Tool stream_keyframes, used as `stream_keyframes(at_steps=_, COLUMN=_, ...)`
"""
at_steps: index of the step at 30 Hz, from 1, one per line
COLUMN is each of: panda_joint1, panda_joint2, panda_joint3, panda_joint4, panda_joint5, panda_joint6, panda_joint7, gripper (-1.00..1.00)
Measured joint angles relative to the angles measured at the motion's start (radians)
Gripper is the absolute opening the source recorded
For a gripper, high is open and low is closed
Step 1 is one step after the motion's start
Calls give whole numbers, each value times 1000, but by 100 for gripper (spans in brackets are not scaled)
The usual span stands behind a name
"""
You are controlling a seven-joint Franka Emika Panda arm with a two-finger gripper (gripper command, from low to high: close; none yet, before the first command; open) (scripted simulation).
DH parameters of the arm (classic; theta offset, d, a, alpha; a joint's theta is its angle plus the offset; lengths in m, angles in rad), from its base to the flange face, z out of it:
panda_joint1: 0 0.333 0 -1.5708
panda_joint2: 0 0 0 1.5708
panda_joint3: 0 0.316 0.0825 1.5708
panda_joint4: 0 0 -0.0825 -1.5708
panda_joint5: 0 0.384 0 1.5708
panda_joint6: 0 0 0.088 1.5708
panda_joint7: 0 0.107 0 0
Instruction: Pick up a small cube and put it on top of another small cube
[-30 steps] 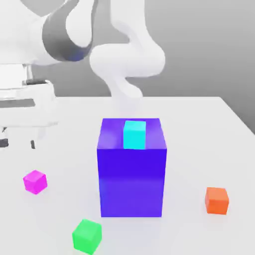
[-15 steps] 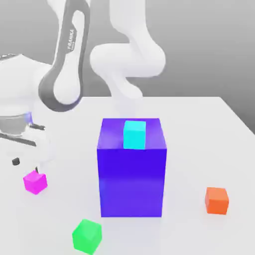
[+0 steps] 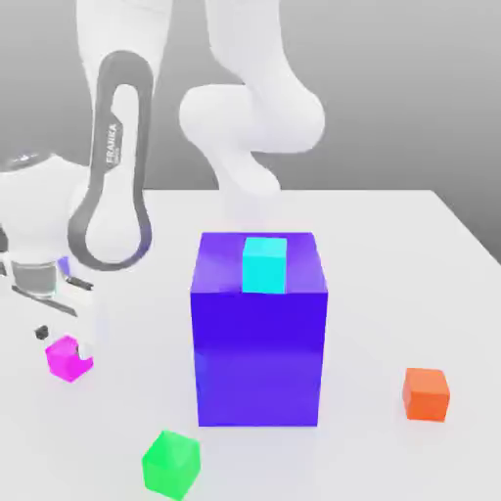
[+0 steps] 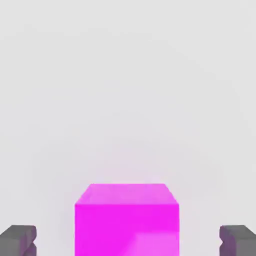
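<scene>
A white tabletop (image 3: 391, 254) holds five coloured blocks and a white Franka arm (image 3: 117, 186). The small magenta-pink cube (image 3: 67, 358) sits on the table at the exterior view's left. The gripper (image 3: 61, 344) is low over it, its jaws spread wide. In the hand view the magenta-pink cube (image 4: 127, 220) lies between the two dark fingertips (image 4: 19, 240), with a clear gap on each side, so nothing is gripped.

The small bright green cube (image 3: 171, 464) rests on the table near the front edge of the exterior view, well apart from the magenta one and toward the exterior view's right of it. Open white surface lies between the two.

A big blue-violet block (image 3: 259, 328) stands in the middle of the table, much taller than the small cubes. A cyan cube (image 3: 264, 264) sits on its top face. The block stands just to the right of the green cube in the exterior view, and behind it. An orange cube (image 3: 426, 393) lies alone at the exterior view's right, near the table's edge. The arm's base column rises behind the big block.
</scene>
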Motion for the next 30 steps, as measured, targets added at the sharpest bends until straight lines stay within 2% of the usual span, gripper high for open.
stream_keyframes(at_steps=1, panda_joint1=-29, panda_joint2=23, panda_joint3=34, panda_joint4=6, panda_joint5=26, panda_joint6=16, panda_joint7=-23, gripper=-100)
stream_keyframes(at_steps=7, panda_joint1=-43, panda_joint2=34, panda_joint3=52, panda_joint4=9, panda_joint5=38, panda_joint6=23, panda_joint7=-32, gripper=-100)
stream_keyframes(at_steps=9, panda_joint1=-19, panda_joint2=12, panda_joint3=22, panda_joint4=3, panda_joint5=12, panda_joint6=7, panda_joint7=-10, gripper=-100)
stream_keyframes(at_steps=13, panda_joint1=70, panda_joint2=-74, panda_joint3=-96, panda_joint4=-23, panda_joint5=-118, panda_joint6=-44, panda_joint7=94, gripper=-100)
stream_keyframes(at_steps=20, panda_joint1=171, panda_joint2=-212, panda_joint3=-263, panda_joint4=-72, panda_joint5=-426, panda_joint6=-121, panda_joint7=316, gripper=-100)
stream_keyframes(at_steps=30, panda_joint1=169, panda_joint2=-223, panda_joint3=-188, panda_joint4=-41, panda_joint5=-485, panda_joint6=-162, panda_joint7=-60, gripper=-100)
